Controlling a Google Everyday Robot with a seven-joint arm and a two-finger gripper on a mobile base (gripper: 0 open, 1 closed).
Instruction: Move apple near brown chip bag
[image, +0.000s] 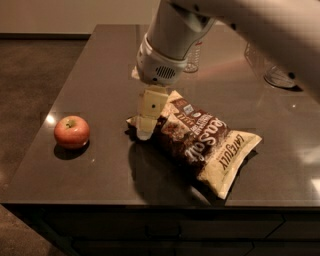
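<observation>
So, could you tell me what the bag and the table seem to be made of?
The bag looks like thin glossy plastic film: it crinkles and glints. The table is dark, polished, perhaps stone or laminate, mirroring lights. The hand hangs at the bag's end nearer the apple.

One each: apple (71, 132), bag (206, 146), gripper (144, 129) seemingly between

desk (100, 165): dark, glossy | brown chip bag (205, 145): lies flat, mid-desk | apple (72, 132): left of bag, well apart | clear bottle (192, 60): behind bag | glass vessel (272, 72): behind-right of bag | claw (147, 120): at bag's left end
</observation>
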